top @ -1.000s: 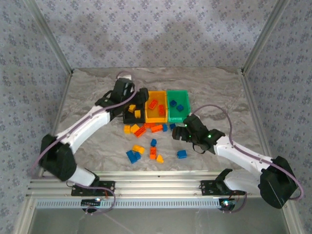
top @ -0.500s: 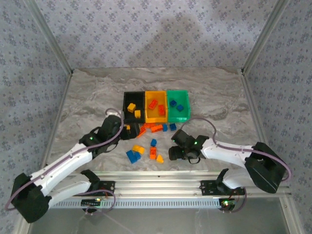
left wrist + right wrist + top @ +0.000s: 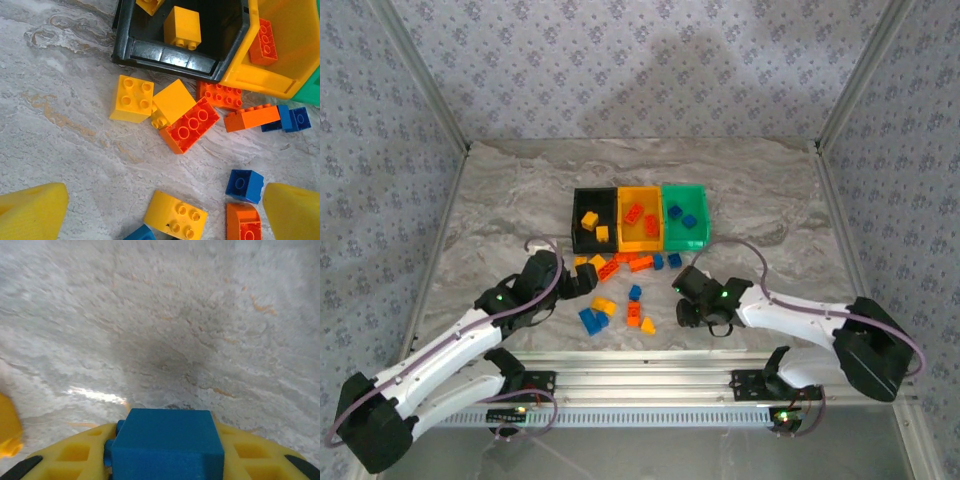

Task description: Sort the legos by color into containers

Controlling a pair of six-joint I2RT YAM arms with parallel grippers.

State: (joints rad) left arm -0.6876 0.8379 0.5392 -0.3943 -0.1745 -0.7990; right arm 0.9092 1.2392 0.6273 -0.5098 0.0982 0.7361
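Right end effector [image 3: 167, 462] has closed on blue lego [image 3: 165, 437], per wrist view.

I can read no text, label, brand or number: nothing legible on legos [image 3: 189, 124], on containers [image 3: 170, 57], on table [image 3: 60, 90].

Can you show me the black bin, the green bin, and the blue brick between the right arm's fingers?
black bin [image 3: 576, 222]: top external view, on its left wall.
green bin [image 3: 686, 242]: top external view, on its near wall.
blue brick [image 3: 167, 445]: right wrist view, middle of its facing side.
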